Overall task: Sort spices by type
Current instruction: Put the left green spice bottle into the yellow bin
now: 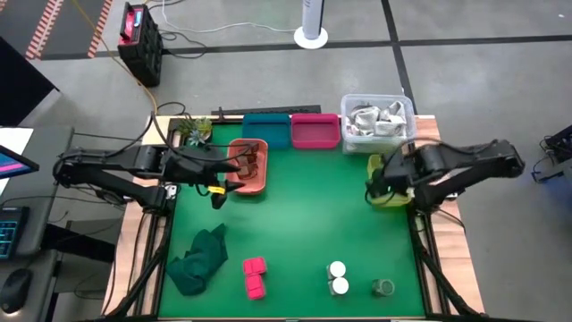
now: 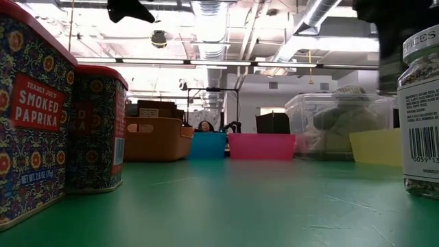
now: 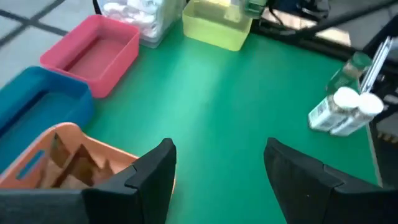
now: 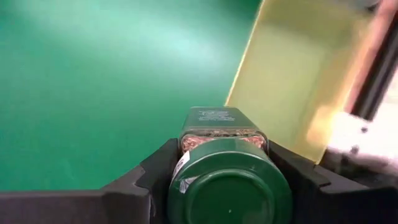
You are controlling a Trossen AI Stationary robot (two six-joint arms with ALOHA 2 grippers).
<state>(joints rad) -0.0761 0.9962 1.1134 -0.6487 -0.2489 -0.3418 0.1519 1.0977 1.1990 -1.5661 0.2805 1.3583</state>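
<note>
Between the right jaws: green-lidded jar (image 4: pixel 229 180), a square-bodied spice jar clamped by the right gripper (image 4: pixel 227 171), flat lid toward the wrist, brown grains showing through clear walls.
Just past those jaws: yellow bin (image 4: pixel 292 74), smooth plastic, straight-walled, open-topped; the jar hangs at its near edge.
Step in hand: in my judgement, carry the jar fully over the bin's rim, lower it near the floor, then release, so it cannot roll out.
Left jaws: left gripper (image 3: pixel 217 171) stands open and empty, beside the orange bin (image 3: pixel 62 158) that holds reddish-brown pieces (image 1: pixel 251 161), flat and rough-looking.
Beyond the left jaws: teal bin (image 3: pixel 37 106) and pink bin (image 3: pixel 93 53), both matte plastic and bare inside.
Far across the counter (image 1: pixel 313 215), a green felt-like surface: two white-topped jars (image 1: pixel 338 278) touching, one more greenish jar (image 1: pixel 384 287) just beside them, two magenta boxes (image 1: pixel 255 276) with patterned printed sides.
Farthest: clear tub (image 1: pixel 380 121) of crumpled grey-white cloths, behind the yellow bin.
</note>
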